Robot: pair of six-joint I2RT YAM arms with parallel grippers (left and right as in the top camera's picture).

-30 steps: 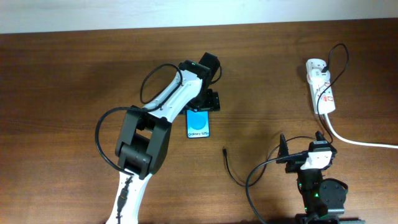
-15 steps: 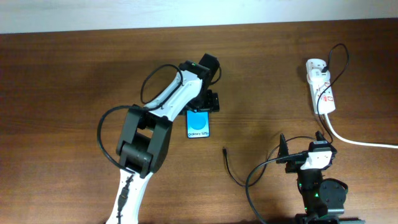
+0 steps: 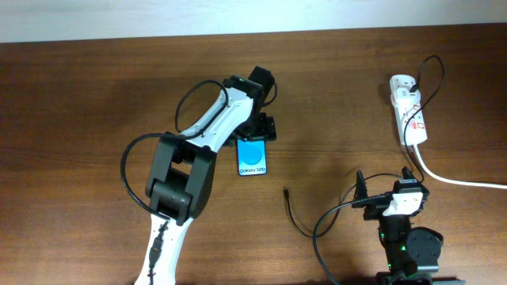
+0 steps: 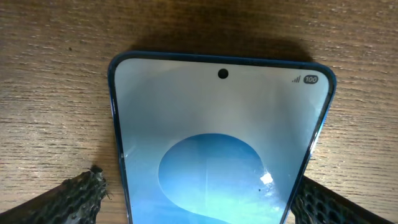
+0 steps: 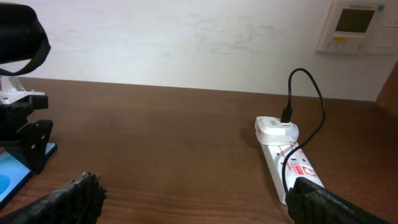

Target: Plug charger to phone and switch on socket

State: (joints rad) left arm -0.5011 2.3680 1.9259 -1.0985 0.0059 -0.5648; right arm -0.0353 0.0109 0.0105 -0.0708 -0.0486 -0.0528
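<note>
The phone lies flat on the wooden table with its blue screen up. My left gripper hangs open over the phone's far end. In the left wrist view the phone fills the space between the two fingers, which stand beside its long edges without clamping it. The charger is a thin black cable whose plug tip lies loose on the table to the right of the phone. The white socket lies at the far right with an adapter plugged in. My right gripper is open and empty near the front edge, facing the socket.
A thick white cord runs from the socket off the right edge. The charger's cable loops on the table in front of my right arm. A white wall with a control panel stands behind the table.
The left wrist has shifted slightly to the left above the phone's far end. The phone, charger and right arm have not moved.
</note>
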